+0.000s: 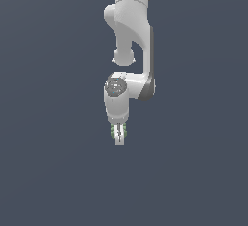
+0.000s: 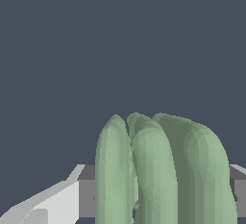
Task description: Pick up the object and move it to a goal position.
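In the exterior view, the white jointed robot arm (image 1: pixel 127 36) hangs over a plain dark grey-blue ground, its white gripper (image 1: pixel 118 134) pointing down just left of centre. A small pale green ribbed lump (image 1: pixel 116 132) shows between the fingers — the pincer looks closed on it.

In the wrist view, the same green lump (image 2: pixel 158 170) fills the near field, three rounded ridges side by side, with a grey-and-white finger (image 2: pixel 57 201) flanking it.

Judging by this, the grasp is done and the carry is in hand. No goal marker is visible — the next move calls for steady travel without loosening the hold.
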Robot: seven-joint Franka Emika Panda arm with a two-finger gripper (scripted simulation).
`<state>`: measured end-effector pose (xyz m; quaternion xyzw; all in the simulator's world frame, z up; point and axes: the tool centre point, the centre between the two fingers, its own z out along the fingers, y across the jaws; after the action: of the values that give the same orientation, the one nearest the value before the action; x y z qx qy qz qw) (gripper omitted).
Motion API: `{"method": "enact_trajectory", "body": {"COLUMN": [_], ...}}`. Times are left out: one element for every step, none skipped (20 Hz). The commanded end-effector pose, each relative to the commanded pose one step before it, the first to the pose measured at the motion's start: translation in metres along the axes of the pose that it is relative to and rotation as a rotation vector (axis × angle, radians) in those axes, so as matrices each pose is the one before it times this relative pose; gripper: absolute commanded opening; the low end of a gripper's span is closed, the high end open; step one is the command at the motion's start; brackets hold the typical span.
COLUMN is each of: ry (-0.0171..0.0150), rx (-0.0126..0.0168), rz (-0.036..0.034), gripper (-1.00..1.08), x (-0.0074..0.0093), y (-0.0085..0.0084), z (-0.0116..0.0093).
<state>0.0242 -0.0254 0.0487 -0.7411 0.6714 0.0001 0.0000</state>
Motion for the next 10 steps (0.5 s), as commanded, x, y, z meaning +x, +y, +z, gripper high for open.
{"method": "enact_trajectory", "body": {"ry": [0.00003, 0.0, 0.0, 0.0, 0.0, 0.0, 0.0, -0.00008, 0.0, 0.0], "rx": [-0.00015, 0.0, 0.0, 0.0, 0.0, 0.0, 0.0, 0.0008, 0.0, 0.0], "rz": [0.00009, 0.0, 0.0, 0.0, 0.0, 0.0, 0.0, -0.00027, 0.0, 0.0], "gripper": [-1.0, -1.0, -1.0, -1.0, -1.0, -1.0, -1.0, -1.0, -1.0, -1.0], "x": [0.00006, 0.0, 0.0, 0.0, 0.0, 0.0, 0.0, -0.00015, 0.00008, 0.00024], "y": [-0.00003, 0.0, 0.0, 0.0, 0.0, 0.0, 0.0, -0.00023, 0.00006, 0.00018], "z": [0.0006, 0.0, 0.0, 0.0, 0.0, 0.0, 0.0, -0.00058, -0.00026, -0.00079]}}
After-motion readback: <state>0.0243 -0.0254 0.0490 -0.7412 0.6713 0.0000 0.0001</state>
